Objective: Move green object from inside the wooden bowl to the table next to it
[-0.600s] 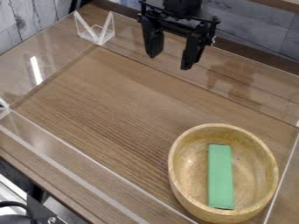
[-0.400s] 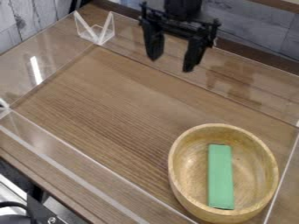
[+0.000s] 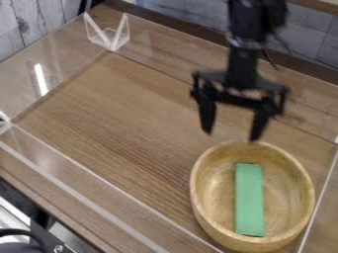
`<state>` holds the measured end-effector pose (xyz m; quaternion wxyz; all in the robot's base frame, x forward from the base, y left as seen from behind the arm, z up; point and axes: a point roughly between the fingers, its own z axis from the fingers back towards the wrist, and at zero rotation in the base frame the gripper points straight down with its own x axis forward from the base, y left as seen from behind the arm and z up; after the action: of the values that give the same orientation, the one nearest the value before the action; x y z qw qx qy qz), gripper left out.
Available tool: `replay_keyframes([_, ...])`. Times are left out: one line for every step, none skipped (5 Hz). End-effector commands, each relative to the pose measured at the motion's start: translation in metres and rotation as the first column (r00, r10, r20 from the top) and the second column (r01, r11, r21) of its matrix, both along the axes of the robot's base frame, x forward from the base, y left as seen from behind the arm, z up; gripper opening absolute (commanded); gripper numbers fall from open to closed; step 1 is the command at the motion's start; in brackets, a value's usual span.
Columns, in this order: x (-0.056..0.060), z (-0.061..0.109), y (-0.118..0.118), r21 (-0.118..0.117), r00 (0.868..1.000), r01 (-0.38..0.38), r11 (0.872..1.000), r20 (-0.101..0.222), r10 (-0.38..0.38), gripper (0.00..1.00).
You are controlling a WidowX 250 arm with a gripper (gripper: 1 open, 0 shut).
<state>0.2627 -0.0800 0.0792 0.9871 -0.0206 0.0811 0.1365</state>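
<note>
Green object (image 3: 248,200), a flat matte bar, lies in the wooden bowl (image 3: 211,194); claw (image 3: 232,121) wide open, empty.

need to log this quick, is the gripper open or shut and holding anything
Black gripper: jaws open, holding nothing, above the table.

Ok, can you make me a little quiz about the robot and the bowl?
1. True or false: the green object lies inside the wooden bowl.
2. Is the gripper open or shut?
3. Where is the gripper? A) above the table, just beyond the bowl's far rim; B) down in the bowl, touching the green object; C) by the table's near left corner.

Key: 1 true; 2 open, with nothing held; 3 A.
</note>
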Motion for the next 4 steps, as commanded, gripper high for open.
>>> replay_keyframes([-0.015, 0.011, -0.021, -0.029, 0.994, -0.079, 0.996, 0.077, 0.081, 1.00])
replay_keyframes([-0.030, 0.008, -0.034, -0.056, 0.990, -0.089, 0.994, 0.106, 0.095, 1.00])
replay_keyframes([-0.036, 0.004, -0.041, -0.071, 0.985, -0.081, 0.994, 0.146, 0.091, 1.00])
replay_keyframes([-0.032, 0.001, -0.048, -0.081, 0.971, -0.126, 0.989, 0.193, 0.140, 1.00])
